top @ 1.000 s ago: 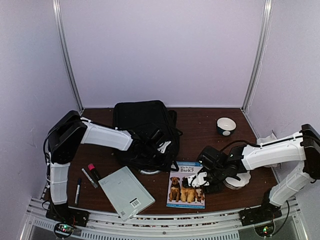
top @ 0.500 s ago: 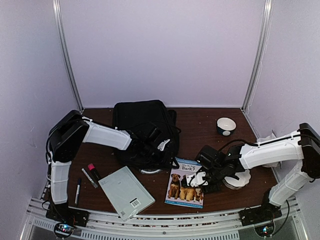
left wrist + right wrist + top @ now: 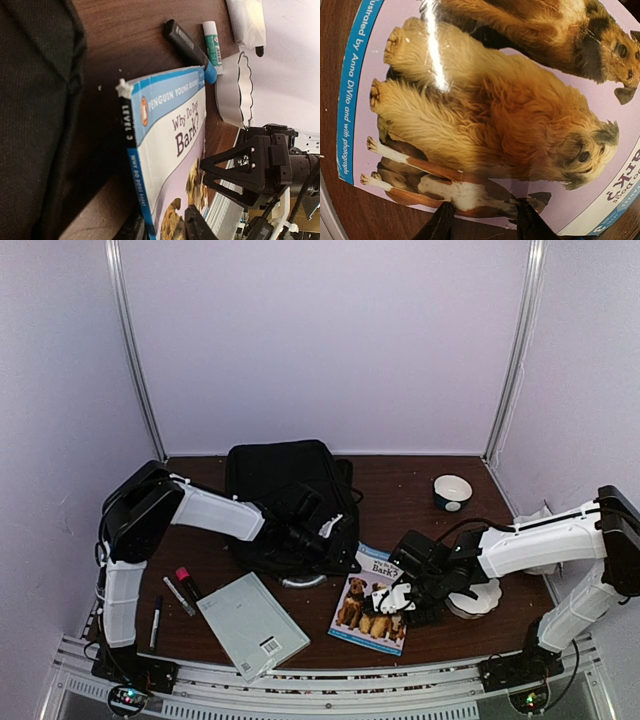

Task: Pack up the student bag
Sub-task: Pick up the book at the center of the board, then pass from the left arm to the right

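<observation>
Far back, left of centre, the student bag [image 3: 285,490] lies flat. Only its wrist view shows the left gripper [image 3: 166,229] straddling the raised spine edge of the book [image 3: 170,150], grip unclear; the right gripper [image 3: 485,222] is spread on the cover.

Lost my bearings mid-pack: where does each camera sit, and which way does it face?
Top external: above, behind the bases, looking down at table, backpack, book; left arm, right arm show.
Left wrist: low beside the backpack, facing the book's spine; left fingers at bottom.
Right wrist: close over the book's cover; right fingers at bottom.
Shared: the book.
</observation>
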`<move>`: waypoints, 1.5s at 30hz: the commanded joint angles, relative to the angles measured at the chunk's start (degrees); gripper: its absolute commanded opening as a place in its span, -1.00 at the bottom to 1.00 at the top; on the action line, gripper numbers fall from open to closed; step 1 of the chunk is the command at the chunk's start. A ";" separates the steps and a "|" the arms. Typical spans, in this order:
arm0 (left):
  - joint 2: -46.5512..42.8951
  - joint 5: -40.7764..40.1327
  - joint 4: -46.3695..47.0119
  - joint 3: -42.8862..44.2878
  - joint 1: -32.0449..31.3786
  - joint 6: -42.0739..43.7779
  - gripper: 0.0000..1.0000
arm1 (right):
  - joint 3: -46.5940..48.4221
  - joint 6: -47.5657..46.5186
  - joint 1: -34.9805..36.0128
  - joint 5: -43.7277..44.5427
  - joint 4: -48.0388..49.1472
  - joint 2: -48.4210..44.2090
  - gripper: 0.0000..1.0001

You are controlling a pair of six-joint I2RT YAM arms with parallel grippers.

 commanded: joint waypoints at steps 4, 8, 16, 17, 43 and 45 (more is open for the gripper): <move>1.23 4.99 3.07 2.02 -1.63 -0.17 -0.57 | -2.96 0.07 0.27 2.42 1.58 4.95 -0.13; 0.91 5.19 2.61 1.89 -1.63 -0.20 -0.78 | -3.05 0.11 0.30 2.51 1.67 4.89 -0.13; -4.83 2.98 1.34 -1.83 -1.31 1.55 -1.00 | -1.82 1.48 0.32 3.67 0.18 0.81 -0.13; -6.04 2.41 0.31 -2.02 -1.17 2.34 -1.00 | -1.21 1.74 0.14 3.95 -0.86 -0.67 -0.11; -31.20 -9.33 -0.15 2.07 10.24 14.77 -1.00 | 20.09 38.28 -33.32 -46.86 10.27 -11.84 1.00; -31.44 -8.30 0.68 2.76 10.44 14.45 -1.00 | 21.51 42.40 -33.19 -48.92 13.13 -8.96 1.00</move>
